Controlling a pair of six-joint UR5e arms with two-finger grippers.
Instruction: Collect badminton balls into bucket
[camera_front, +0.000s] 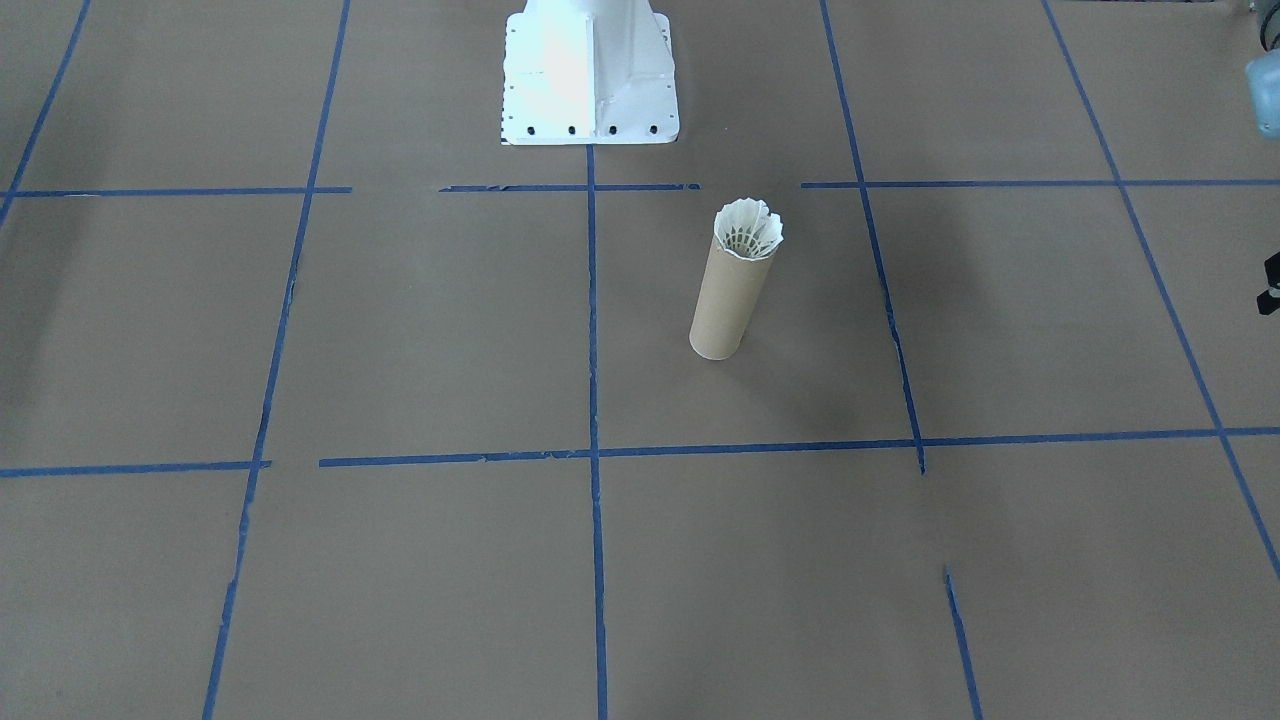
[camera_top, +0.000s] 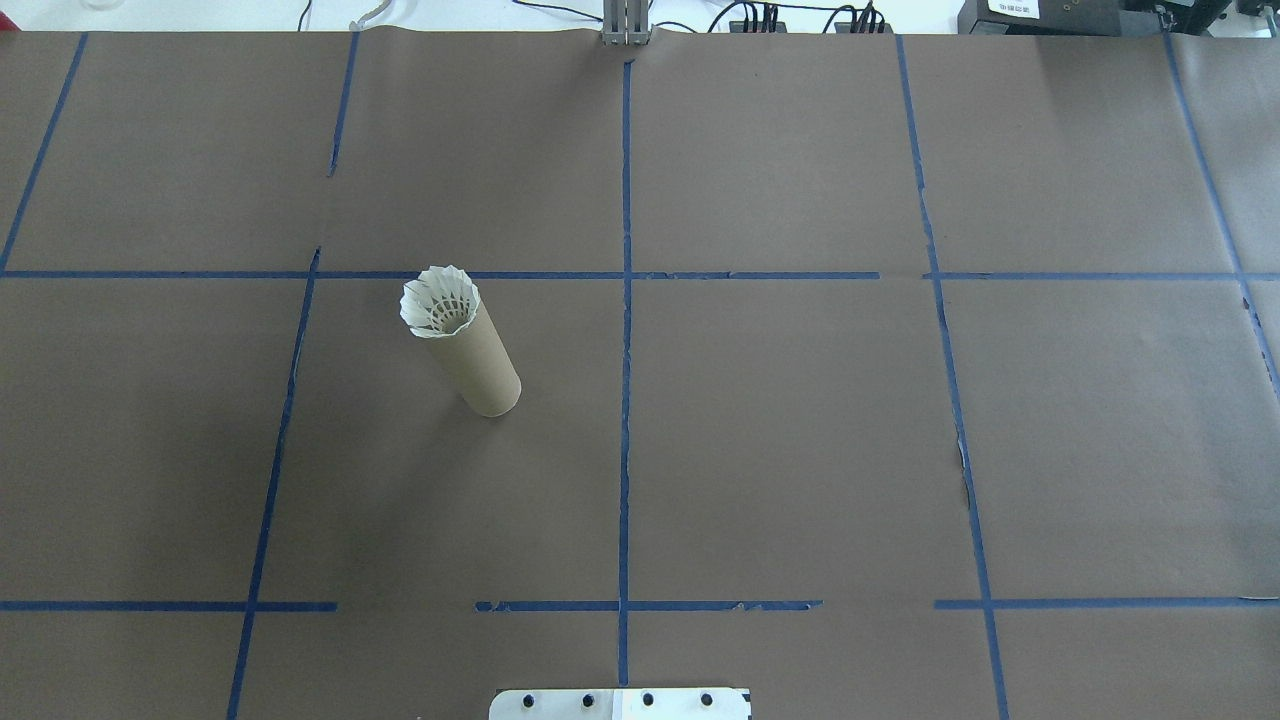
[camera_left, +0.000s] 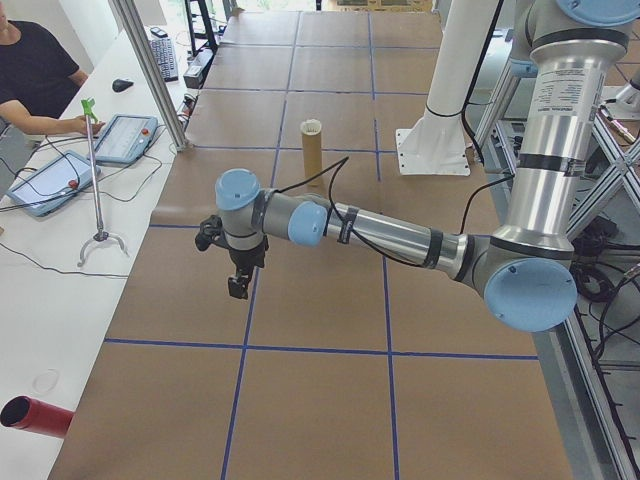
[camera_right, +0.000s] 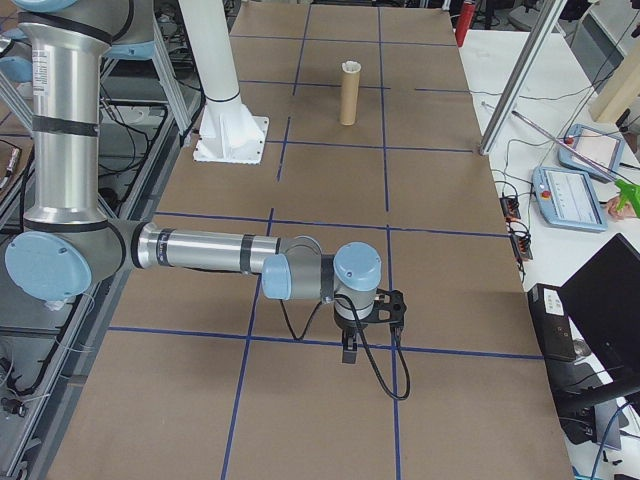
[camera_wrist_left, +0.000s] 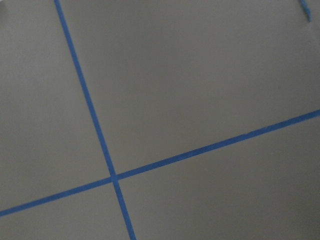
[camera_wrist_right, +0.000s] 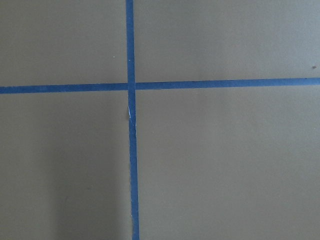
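Brown paper table (camera_top: 800, 450) gridded with blue tape (camera_top: 626, 400); shuttlecock (camera_top: 440, 302) sits in bucket (camera_top: 478, 365); end effector states unclear.

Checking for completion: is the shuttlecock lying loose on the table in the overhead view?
No. The shuttlecock sits in the mouth of the upright cardboard tube, its feather skirt showing above the rim.

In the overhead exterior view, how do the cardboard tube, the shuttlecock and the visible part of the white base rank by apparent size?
1. White base, though cut off by the frame
2. Cardboard tube
3. Shuttlecock, seated in the tube's mouth
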